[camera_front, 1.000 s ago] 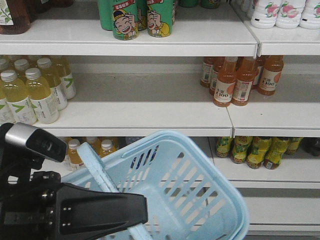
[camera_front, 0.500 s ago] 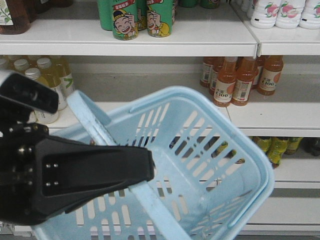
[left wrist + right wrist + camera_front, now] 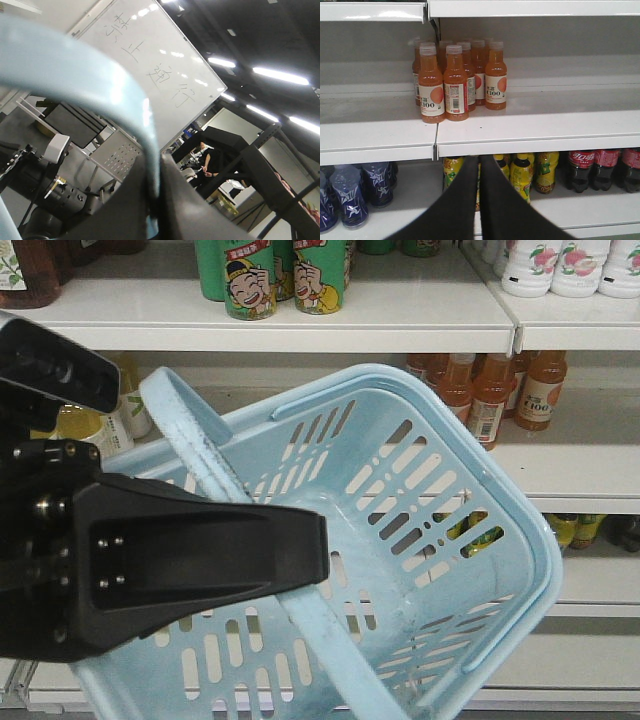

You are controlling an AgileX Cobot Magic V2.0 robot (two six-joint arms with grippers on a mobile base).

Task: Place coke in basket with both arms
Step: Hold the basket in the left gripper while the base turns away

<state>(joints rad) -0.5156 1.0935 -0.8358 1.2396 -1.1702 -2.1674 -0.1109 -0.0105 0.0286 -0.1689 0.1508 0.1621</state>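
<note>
Front view: the light blue slotted plastic shopping basket (image 3: 340, 390) hangs tilted across the centre. Its flat swing handle (image 3: 185, 425) runs from 10 o'clock down under the broad black left gripper (image 3: 300, 558) at 9 o'clock. Left wrist view: that gripper (image 3: 154, 210) is clenched on the handle (image 3: 75, 70) — a light, stiff load, likely to swing on its pivots. Right wrist view: the black right gripper (image 3: 479, 172) at 6 o'clock is pressed closed on nothing. Only dark red-labelled cola bottles (image 3: 582, 170) stand at 4 o'clock. The small red coke bottle shows among them; it is probably smooth and rigid — best taken at its waist.
</note>
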